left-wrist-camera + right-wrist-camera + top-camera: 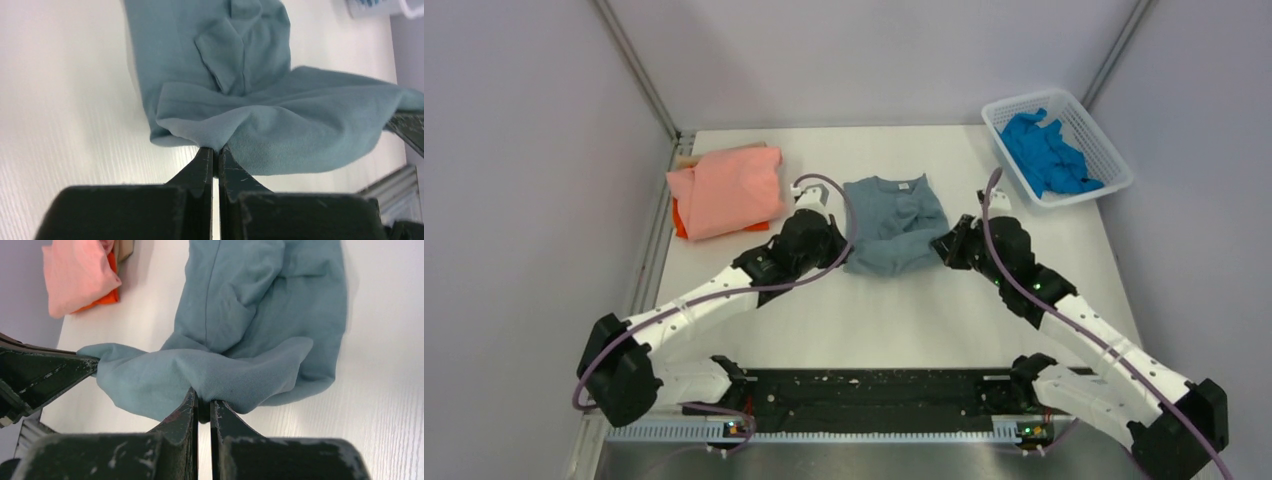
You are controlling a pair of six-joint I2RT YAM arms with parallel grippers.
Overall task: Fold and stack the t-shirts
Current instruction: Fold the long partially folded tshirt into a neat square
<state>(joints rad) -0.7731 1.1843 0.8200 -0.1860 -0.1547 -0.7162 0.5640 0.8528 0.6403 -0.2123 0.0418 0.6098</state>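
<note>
A dusty grey-blue t-shirt (894, 222) lies mid-table, its near hem lifted off the surface. My left gripper (836, 240) is shut on the hem's left corner, pinching a fold of the grey-blue t-shirt (260, 115) at the left gripper's tips (216, 150). My right gripper (942, 246) is shut on the hem's right corner; the right wrist view shows the grey-blue t-shirt (250, 320) bunched over the right gripper's tips (202, 401). A folded salmon-pink t-shirt (729, 188) rests on an orange t-shirt (681, 222) at the far left. A bright blue t-shirt (1046, 152) lies crumpled in the basket.
The white mesh basket (1114, 182) stands at the far right corner. Grey walls close in on both sides and the back. The pink and orange pile (75, 280) lies by the left wall. A black rail (874, 395) runs between the arm bases at the near edge.
</note>
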